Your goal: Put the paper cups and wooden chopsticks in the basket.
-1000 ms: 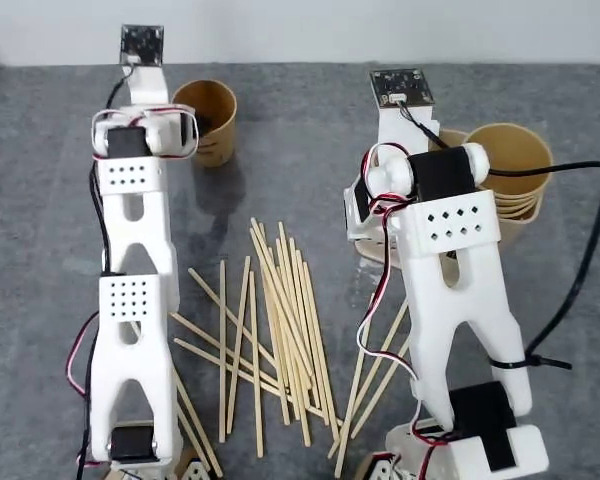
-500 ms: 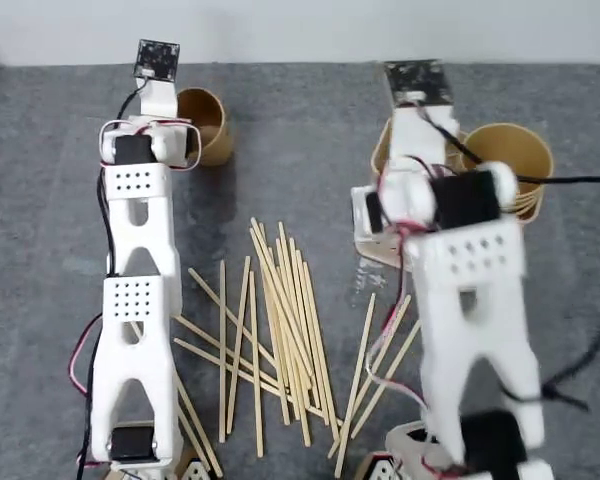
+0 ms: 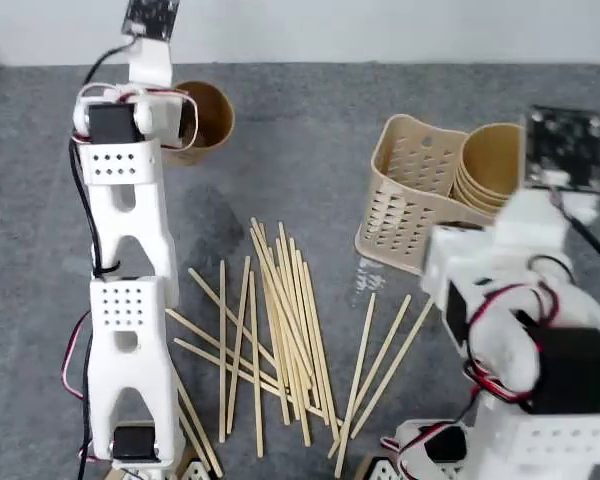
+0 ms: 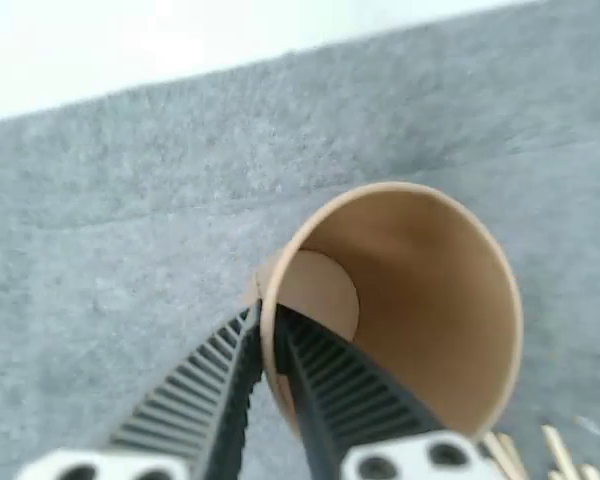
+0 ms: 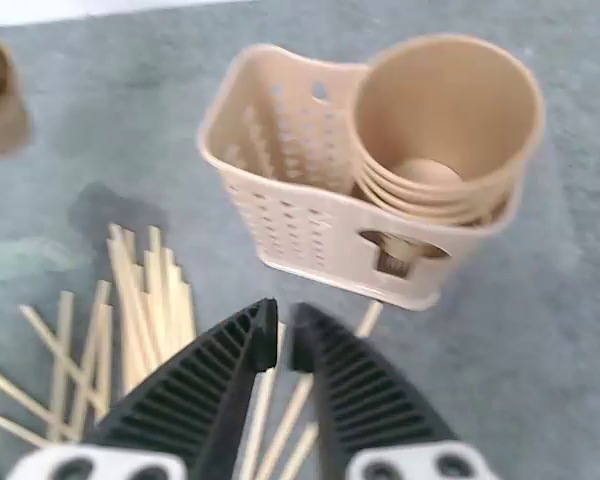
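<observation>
A brown paper cup (image 3: 206, 116) hangs tilted above the table's far left, and my left gripper (image 4: 268, 322) is shut on its left rim, one finger inside and one outside the wall. The beige slotted basket (image 3: 408, 196) stands at the far right with a stack of paper cups (image 3: 494, 166) in its right half. Loose wooden chopsticks (image 3: 280, 320) lie spread over the middle of the grey table. My right gripper (image 5: 282, 316) hangs high above the chopsticks (image 5: 140, 300), in front of the basket (image 5: 290, 190), shut with nothing in it.
The white left arm (image 3: 128, 300) stretches along the table's left side. The right arm (image 3: 525, 350) is raised at the near right. The basket's left compartment (image 5: 290, 120) holds nothing. A pale wall borders the table's far edge.
My right arm has drawn back from over the basket and risen, uncovering the basket and the cup stack. My left arm has shifted the brown cup slightly back and left.
</observation>
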Robot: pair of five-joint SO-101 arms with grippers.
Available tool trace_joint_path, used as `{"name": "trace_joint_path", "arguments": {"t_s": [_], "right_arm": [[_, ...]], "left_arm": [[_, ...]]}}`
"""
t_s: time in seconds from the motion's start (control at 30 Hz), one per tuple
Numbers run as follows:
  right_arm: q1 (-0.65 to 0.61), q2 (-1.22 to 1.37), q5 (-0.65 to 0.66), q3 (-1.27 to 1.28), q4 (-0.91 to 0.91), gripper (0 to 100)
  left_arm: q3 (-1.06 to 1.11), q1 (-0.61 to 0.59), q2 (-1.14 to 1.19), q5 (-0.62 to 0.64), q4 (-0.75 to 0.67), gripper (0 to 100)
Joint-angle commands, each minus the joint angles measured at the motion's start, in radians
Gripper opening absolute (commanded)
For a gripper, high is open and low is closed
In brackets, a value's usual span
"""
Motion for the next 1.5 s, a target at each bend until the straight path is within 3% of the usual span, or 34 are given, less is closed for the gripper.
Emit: {"name": "trace_joint_path", "arguments": {"t_s": [0.0,0.17,0.43,0.63,0.97,1.2,1.47], "right_arm": [[0.099,-0.077,0.061,0.071,0.036,1.9],[0.239,-0.174,0.138,0.229,0.033,0.9],[0.430,-0.315,0.232,0.470,0.021,0.9],[0.539,-0.443,0.235,0.717,-0.147,0.9],[0.541,-0.750,0.238,1.020,-0.231,0.9],[0.539,-0.845,0.238,1.112,-0.231,0.9],[0.539,-0.855,0.238,1.117,-0.231,0.9]], "left_arm": [[-0.053,0.040,-0.196,0.012,0.034,1],[-0.053,0.087,-0.348,0.121,0.034,1],[-0.053,0.299,-0.476,0.222,0.025,1],[-0.051,0.477,-0.474,0.235,-0.098,1],[-0.051,0.709,-0.379,0.235,-0.308,1],[-0.051,0.829,-0.302,0.235,-0.345,1],[-0.051,0.859,-0.163,0.233,-0.405,1]]}}
